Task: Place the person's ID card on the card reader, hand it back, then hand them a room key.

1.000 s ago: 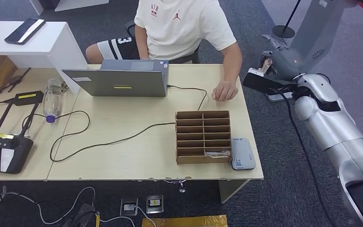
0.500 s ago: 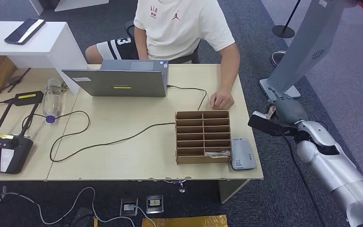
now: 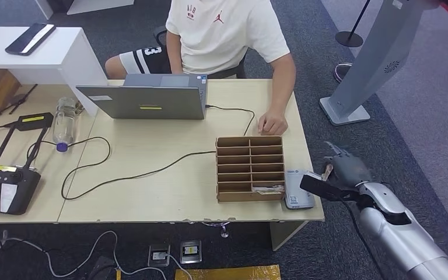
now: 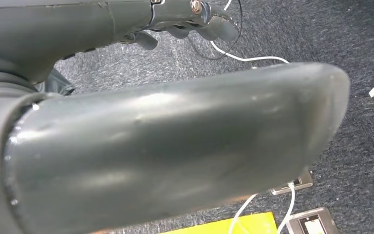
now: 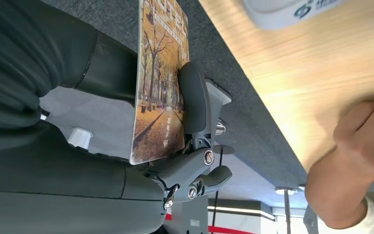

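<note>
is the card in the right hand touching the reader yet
Apart. The right wrist view shows the card gripped in the right hand over carpet, with the card reader on the table beyond.

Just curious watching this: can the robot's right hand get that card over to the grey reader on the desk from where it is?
Probably yes. The right robot hand holds the card just off the desk's edge, beside the card reader. Nothing lies between them, and the person's hand rests farther back.

The person's white shirt (image 3: pixel 224 26) bears a red Jumpman logo; other print is unreadable.
</note>
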You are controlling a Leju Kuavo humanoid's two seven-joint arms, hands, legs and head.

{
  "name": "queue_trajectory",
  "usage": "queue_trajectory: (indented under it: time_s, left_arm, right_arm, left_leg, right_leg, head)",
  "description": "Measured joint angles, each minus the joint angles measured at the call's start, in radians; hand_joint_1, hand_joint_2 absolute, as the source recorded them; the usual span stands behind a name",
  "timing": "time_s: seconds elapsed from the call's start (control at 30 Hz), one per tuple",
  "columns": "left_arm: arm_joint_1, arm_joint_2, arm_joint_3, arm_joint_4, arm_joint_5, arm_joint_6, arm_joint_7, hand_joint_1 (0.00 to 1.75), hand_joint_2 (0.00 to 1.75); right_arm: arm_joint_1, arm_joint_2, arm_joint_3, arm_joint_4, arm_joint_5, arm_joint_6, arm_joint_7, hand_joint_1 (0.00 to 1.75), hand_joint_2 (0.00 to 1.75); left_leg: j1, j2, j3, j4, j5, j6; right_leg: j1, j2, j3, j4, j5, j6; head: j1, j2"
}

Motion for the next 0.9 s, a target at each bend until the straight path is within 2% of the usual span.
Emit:
queue_trajectory:
  time_s: [0.47, 0.9]
  left_arm:
    - [0.004, -0.002, 0.000, 0.000, 0.012, 0.012, 0.000, 0.00, 0.00]
    - [0.011, -0.002, 0.000, 0.000, 0.012, 0.012, 0.000, 0.00, 0.00]
  right_arm:
    - [0.013, 0.046, -0.006, -0.005, 0.038, -0.023, -0.009, 1.75, 1.75]
    - [0.014, 0.090, -0.023, -0.005, 0.042, 0.004, -0.020, 1.75, 1.75]
  left_leg:
    - [0.000, 0.000, 0.000, 0.000, 0.000, 0.000]
    - [0.000, 0.000, 0.000, 0.000, 0.000, 0.000]
  right_leg:
    - [0.000, 0.000, 0.000, 0.000, 0.000, 0.000]
    - [0.000, 0.000, 0.000, 0.000, 0.000, 0.000]
  head:
    - [0.000, 0.000]
    - [0.000, 0.000]
